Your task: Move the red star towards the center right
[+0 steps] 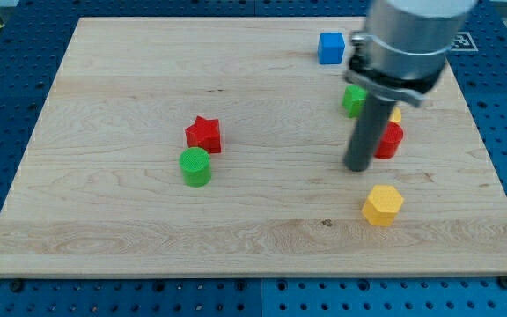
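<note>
The red star (204, 134) lies left of the board's middle, with a green cylinder (195, 166) touching it just below and to the left. My tip (357, 167) rests on the wooden board (130, 79) far to the star's right, just left of a red block (389, 141) whose shape is partly hidden by the rod.
A blue cube (330, 47) sits near the view's top right. A green block (353, 99) and a sliver of a yellow block (396, 115) are partly hidden behind the rod. A yellow hexagon (383, 204) lies below and right of my tip.
</note>
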You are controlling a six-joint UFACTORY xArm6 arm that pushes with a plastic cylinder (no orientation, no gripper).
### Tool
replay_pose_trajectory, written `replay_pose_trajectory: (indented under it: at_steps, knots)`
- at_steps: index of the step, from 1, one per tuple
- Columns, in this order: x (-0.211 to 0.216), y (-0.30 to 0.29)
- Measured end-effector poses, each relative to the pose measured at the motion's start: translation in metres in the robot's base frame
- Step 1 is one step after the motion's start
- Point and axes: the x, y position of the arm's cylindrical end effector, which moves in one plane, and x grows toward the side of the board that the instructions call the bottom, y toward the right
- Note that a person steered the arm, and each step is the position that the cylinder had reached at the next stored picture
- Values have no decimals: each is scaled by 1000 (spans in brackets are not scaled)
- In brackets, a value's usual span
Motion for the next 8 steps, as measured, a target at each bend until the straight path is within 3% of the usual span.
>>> replay_pose_trajectory:
  at_steps: [2,3,4,5,6,8]
  knots:
    - [-70,-92]
    - [-96,-179]
    - [-93,-255]
    - [-58,-262]
    - [-58,-259]
    - [-35,-197]
